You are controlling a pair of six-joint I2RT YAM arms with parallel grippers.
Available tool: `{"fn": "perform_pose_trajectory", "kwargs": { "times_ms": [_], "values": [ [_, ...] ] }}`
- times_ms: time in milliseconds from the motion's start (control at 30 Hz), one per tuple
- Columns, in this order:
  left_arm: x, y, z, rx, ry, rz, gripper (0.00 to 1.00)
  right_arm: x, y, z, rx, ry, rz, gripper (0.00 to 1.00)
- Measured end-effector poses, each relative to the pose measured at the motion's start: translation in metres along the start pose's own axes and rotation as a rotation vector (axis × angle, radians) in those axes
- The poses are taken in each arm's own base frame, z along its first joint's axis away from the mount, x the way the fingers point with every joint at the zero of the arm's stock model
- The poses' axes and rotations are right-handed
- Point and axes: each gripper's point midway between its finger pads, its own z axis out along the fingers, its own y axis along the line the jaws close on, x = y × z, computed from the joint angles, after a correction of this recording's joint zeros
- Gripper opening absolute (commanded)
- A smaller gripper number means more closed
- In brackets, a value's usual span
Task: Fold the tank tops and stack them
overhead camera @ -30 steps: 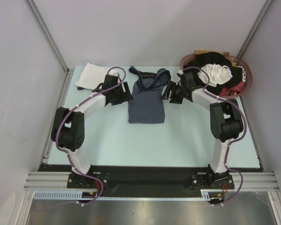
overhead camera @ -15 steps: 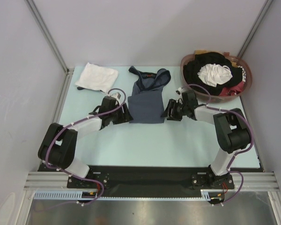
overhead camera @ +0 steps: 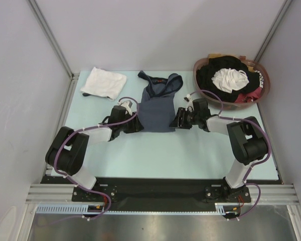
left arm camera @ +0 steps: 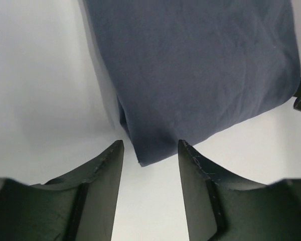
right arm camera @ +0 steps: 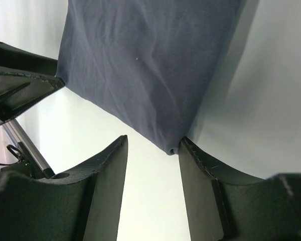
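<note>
The slate grey-blue tank top [overhead camera: 157, 109] lies flat mid-table, straps toward the far side. My left gripper [overhead camera: 137, 125] is low at its near left corner. In the left wrist view the jaws [left arm camera: 150, 145] are open and the cloth corner [left arm camera: 140, 159] pokes between the fingertips. My right gripper [overhead camera: 178, 120] is at the near right corner. There the jaws [right arm camera: 153, 140] are also open, with the rolled corner [right arm camera: 171, 149] resting against the right finger [right arm camera: 195, 165]. The white tank top [overhead camera: 104, 83] lies folded at the back left.
A brown basket [overhead camera: 198, 65] at the back right holds a jumble of black, white and red clothes. Grey walls with metal posts close in the table on three sides. The arm bases sit on the black rail at the near edge.
Both arms have come down from beside the top's upper part to its near corners. Both pairs of jaws have narrowed. The cloth has not moved.
</note>
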Motion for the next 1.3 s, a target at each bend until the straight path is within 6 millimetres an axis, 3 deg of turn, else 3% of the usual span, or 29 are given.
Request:
{"fn": "perform_pose_trajectory", "kwargs": {
  "times_ms": [200,333,467,567,667,833,867,933,1033,1300],
  "values": [
    [-0.010,-0.004,0.002,0.025,-0.045,0.039,0.52,0.008,-0.005,-0.001,-0.025,-0.009,-0.006,0.52],
    [-0.005,-0.003,0.002,0.035,-0.048,0.043,0.52,0.019,-0.013,-0.004,-0.034,0.004,0.014,0.43],
    [-0.004,-0.004,0.004,0.048,-0.045,0.048,0.50,0.014,-0.009,-0.005,-0.065,-0.015,0.011,0.37],
    [-0.001,-0.003,0.007,0.049,-0.037,0.048,0.49,0.008,-0.006,-0.005,-0.084,-0.034,0.005,0.41],
    [0.000,-0.002,0.008,0.048,-0.032,0.047,0.45,0.005,-0.004,-0.005,-0.095,-0.047,-0.002,0.40],
    [-0.003,-0.007,0.011,0.076,-0.045,0.053,0.28,0.003,-0.003,-0.004,-0.111,-0.054,-0.009,0.26],
    [-0.003,-0.007,0.013,0.081,-0.043,0.052,0.21,0.004,-0.004,-0.003,-0.111,-0.051,-0.006,0.11],
    [-0.003,-0.007,0.017,0.084,-0.039,0.052,0.12,0.006,-0.007,-0.001,-0.107,-0.043,0.002,0.01],
    [-0.001,-0.006,0.019,0.083,-0.031,0.050,0.00,0.007,-0.013,-0.001,-0.095,-0.039,0.024,0.00],
    [0.007,0.003,0.015,0.028,0.001,0.016,0.00,0.016,-0.035,-0.011,-0.013,-0.029,0.102,0.00]
  ]
}}
